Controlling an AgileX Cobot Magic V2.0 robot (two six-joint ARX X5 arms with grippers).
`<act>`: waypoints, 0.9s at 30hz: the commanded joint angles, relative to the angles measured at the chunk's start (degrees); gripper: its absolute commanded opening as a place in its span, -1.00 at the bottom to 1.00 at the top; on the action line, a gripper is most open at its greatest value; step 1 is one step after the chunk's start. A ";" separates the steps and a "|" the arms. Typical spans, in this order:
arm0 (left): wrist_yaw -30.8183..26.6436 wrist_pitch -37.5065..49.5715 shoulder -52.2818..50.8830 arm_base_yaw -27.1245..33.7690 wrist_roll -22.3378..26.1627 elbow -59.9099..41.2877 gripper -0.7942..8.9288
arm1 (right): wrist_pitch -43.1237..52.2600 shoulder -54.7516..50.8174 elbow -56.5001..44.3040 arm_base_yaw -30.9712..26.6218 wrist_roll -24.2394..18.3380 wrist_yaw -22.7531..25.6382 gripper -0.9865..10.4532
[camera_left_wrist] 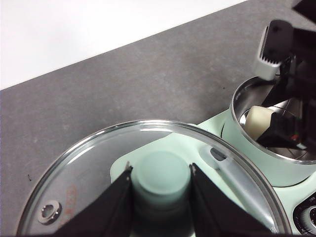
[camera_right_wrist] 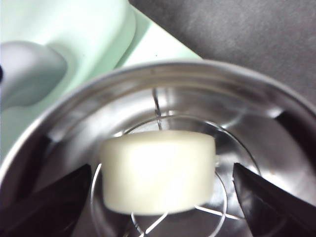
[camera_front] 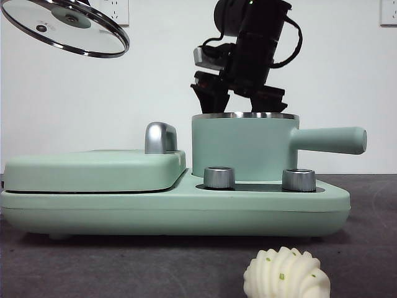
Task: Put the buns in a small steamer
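With the smooth cream-white oblong bun (camera_right_wrist: 158, 170) lying in the mint-green steel-rimmed steamer pot (camera_front: 243, 149) between the right gripper's (camera_right_wrist: 160, 197) spread jaws, and the left gripper (camera_left_wrist: 161, 185) pinching the glass lid's green knob (camera_left_wrist: 162, 174), the ridged green-flecked swirl bun (camera_front: 286, 274) on the worktop, judged soft and light, wants a gentle grasp across its sides.

A staged test room rather than a home kitchen: a bare white wall (camera_front: 155, 81) with sockets at eleven o'clock (camera_front: 115, 10) and two o'clock (camera_front: 389, 11), a plain dark grey counter (camera_front: 124, 261), and one mint-green cooker (camera_front: 173, 208) carrying a steamer pot (camera_front: 242, 146) and a closed griddle (camera_front: 93, 169).

flat griddle (camera_front: 93, 169), silver handle (camera_front: 160, 138), two knobs (camera_front: 219, 177)
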 commanded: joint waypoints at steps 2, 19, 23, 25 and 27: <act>-0.09 1.36 0.39 -0.11 0.57 0.96 -0.81 | -4.28 -2.97 4.79 0.61 -0.35 -0.22 -0.03; -0.09 -0.15 0.55 -0.11 0.59 0.96 -0.80 | 6.45 -41.03 -40.00 13.22 -2.91 -5.40 -0.13; -0.07 -0.13 0.57 -0.11 0.59 0.96 -0.80 | 8.61 -42.51 -47.34 15.19 -3.04 -5.62 -0.13; -0.07 -0.15 0.57 -0.11 0.59 0.96 -0.81 | 11.21 -42.53 -50.60 16.48 -3.26 -5.60 -0.13; -0.07 -0.15 0.57 -0.11 0.59 0.96 -0.80 | 13.68 -42.49 -53.29 17.70 -3.93 -5.57 -0.13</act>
